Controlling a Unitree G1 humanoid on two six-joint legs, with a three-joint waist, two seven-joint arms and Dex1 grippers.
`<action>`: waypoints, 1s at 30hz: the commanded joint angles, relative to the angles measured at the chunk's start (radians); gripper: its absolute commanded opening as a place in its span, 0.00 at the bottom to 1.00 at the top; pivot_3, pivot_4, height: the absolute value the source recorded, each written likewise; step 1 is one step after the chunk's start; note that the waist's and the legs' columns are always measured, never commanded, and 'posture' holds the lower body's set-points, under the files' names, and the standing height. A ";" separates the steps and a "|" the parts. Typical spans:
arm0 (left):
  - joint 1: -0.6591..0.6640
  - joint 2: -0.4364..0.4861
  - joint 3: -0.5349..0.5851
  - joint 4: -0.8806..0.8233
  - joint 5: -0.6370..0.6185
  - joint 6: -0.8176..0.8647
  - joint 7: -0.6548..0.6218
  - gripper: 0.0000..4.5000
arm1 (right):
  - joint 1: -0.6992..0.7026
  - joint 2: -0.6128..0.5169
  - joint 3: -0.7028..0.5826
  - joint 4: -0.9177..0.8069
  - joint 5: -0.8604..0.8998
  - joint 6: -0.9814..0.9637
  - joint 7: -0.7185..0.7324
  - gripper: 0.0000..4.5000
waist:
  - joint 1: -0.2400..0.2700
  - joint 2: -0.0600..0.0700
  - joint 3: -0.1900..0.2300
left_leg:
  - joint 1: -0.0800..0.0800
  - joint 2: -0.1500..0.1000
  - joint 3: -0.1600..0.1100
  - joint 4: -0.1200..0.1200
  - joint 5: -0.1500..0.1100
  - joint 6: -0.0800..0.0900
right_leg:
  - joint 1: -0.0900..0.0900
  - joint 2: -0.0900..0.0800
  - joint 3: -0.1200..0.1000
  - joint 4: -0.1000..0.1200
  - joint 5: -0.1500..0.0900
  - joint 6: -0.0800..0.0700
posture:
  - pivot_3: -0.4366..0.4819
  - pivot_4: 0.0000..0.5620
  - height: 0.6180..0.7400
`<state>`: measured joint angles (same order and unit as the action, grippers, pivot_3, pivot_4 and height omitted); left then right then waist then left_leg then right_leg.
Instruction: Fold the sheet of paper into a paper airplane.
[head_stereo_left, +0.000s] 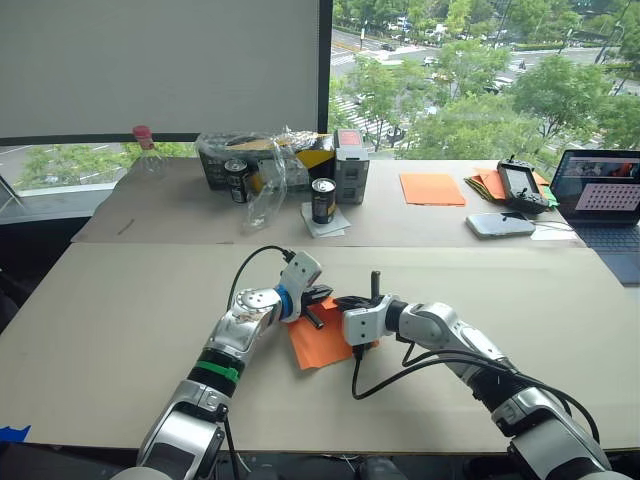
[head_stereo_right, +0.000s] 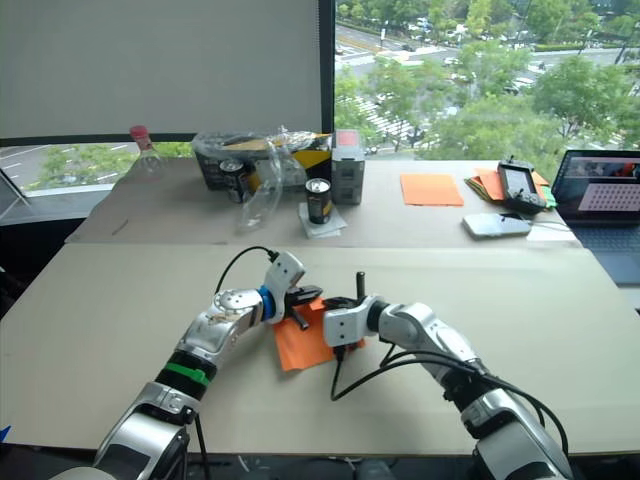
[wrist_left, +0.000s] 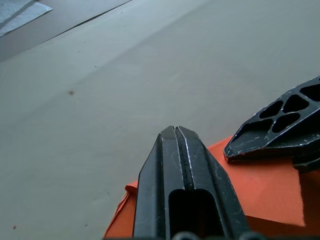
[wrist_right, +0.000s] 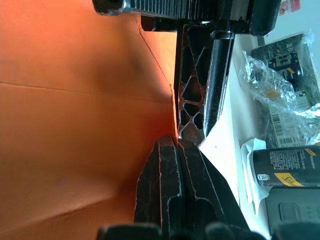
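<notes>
Cardboard-covered table beside city-view window

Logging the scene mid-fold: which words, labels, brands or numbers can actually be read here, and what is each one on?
No text can be read.
Black can: white print and a yellow label, too blurred.
Plastic-wrapped box: barcode and small print, too small.
Laptop screen: grid of marks, too small.
Sheet of paper: creases, no writing.

Two drink cans, one clear plastic bottle, one laptop, one phone, one creased orange sheet of paper.
</notes>
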<state>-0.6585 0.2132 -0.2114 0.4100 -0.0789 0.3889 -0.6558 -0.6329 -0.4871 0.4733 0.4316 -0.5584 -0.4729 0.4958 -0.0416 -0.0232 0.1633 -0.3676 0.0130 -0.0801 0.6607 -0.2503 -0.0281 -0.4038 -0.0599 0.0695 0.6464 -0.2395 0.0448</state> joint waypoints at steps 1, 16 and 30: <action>0.002 -0.005 -0.008 0.006 0.017 -0.025 0.001 0.00 | 0.005 -0.028 0.010 0.028 0.008 -0.009 0.055 0.00 | 0.002 0.000 0.000 | 0.000 0.000 0.000 0.000 0.000 0.000 | 0.000 0.000 0.000 0.000 0.000 0.000 | 0.48 0.27 0.92; 0.047 -0.021 -0.012 0.010 0.023 -0.066 0.012 0.00 | 0.118 -0.171 -0.130 -0.358 0.249 0.155 0.324 0.42 | 0.003 0.000 0.000 | -0.001 0.000 0.000 0.000 0.000 0.000 | 0.000 -0.001 0.000 -0.002 0.000 0.001 | 0.48 0.27 0.92; 0.046 -0.020 -0.010 0.023 0.031 -0.076 0.009 0.00 | 0.124 0.021 -0.218 -0.410 0.441 0.649 0.285 0.01 | -0.001 0.000 0.000 | -0.001 0.000 0.000 0.000 0.000 0.000 | -0.001 0.000 0.000 -0.001 0.000 0.001 | 0.48 0.27 0.92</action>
<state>-0.6226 0.1884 -0.2145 0.4245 -0.0635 0.3046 -0.6451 -0.4912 -0.4658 0.2431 0.0419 -0.1014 0.1304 0.7953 -0.0422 -0.0235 0.1636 -0.3689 0.0129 -0.0803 0.6607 -0.2504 -0.0281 -0.4046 -0.0599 0.0695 0.6454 -0.2398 0.0455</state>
